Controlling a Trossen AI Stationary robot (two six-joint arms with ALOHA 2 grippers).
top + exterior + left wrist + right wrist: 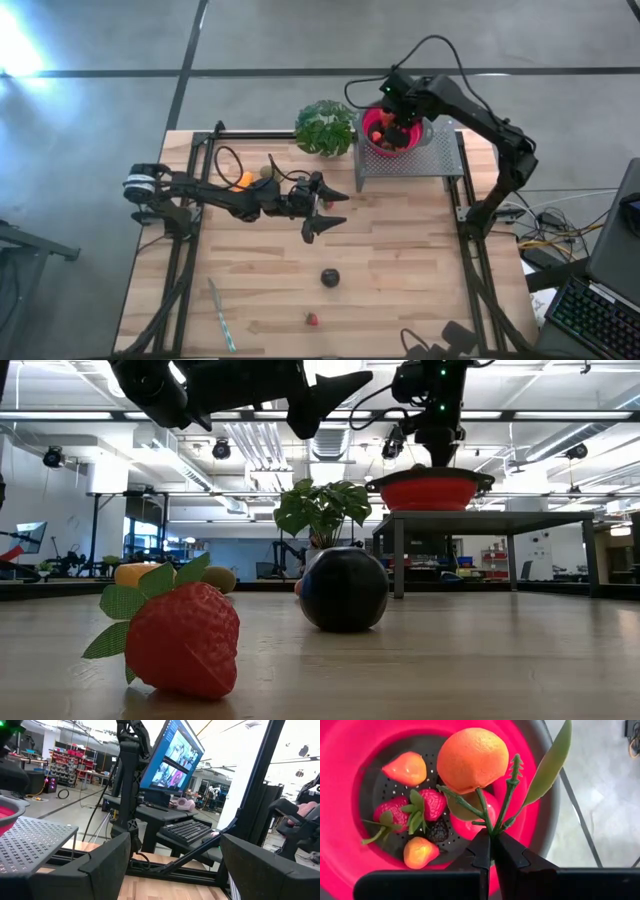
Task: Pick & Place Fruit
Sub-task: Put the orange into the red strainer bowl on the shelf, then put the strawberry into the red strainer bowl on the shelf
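Two end effectors | right (491,851) clenched on dimpled orange's (472,759) green stem | left (330,212) released, pointed fingers spread

Bright overhead strip lights, upper-left floor glare.

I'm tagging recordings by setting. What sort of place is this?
Most likely a robotics lab or workshop. The wooden table stands on bare concrete, a monitor and keyboard sit on a desk beside it, and shelving, more benches and ceiling strip lights fill the open hall behind.
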